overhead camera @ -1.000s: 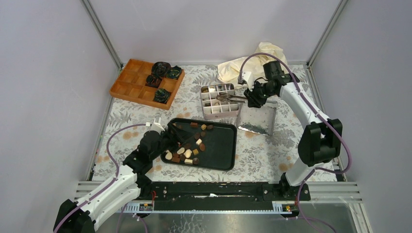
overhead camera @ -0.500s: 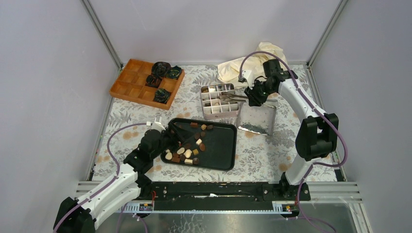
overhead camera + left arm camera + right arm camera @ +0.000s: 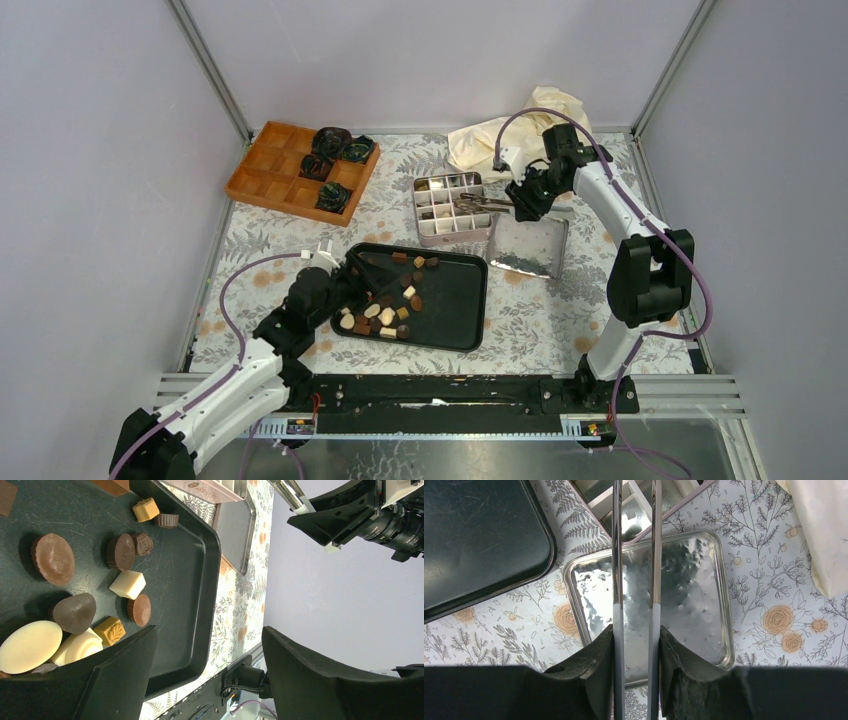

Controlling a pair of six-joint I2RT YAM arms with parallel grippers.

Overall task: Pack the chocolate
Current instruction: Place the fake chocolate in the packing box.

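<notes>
Brown and cream chocolate [image 3: 75,612] just beside left fingers [image 3: 110,680]

no readable text, labels, brands or numbers anywhere; stamped marks on the chocolate [image 3: 111,630] illegible

The desk [image 3: 260,250] carries one black tray [image 3: 455,300] with roughly twenty chocolate pieces [image 3: 386,316], one orange divided box [image 3: 270,165] at ten o'clock holding four paper cups [image 3: 332,140], one metal tin [image 3: 455,240], one lid [image 3: 530,245], one tongs [image 3: 475,202] and one cream cloth [image 3: 490,140].
</notes>
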